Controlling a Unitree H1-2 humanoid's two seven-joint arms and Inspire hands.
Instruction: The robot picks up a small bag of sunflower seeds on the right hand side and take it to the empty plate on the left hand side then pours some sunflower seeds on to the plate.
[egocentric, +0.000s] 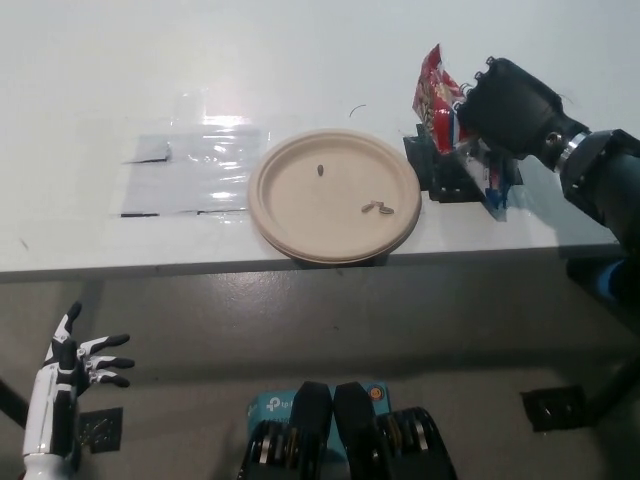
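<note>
Black right robot hand (508, 105) grips the seed bag (443, 105) just right of the plate (333, 196).

At the upper right of the frame, the right robot hand is closed around the red, white and blue seed bag, which is held roughly upright above the white counter (300, 60), beside the plate's right rim. The tan plate sits at centre frame near the counter's front edge, with a few seeds (377, 208) on it. A clear plastic sheet (185, 170) lies to its left. The white left robot hand (75, 360) rests at the lower left, below the counter, fingers spread and holding nothing.
</note>
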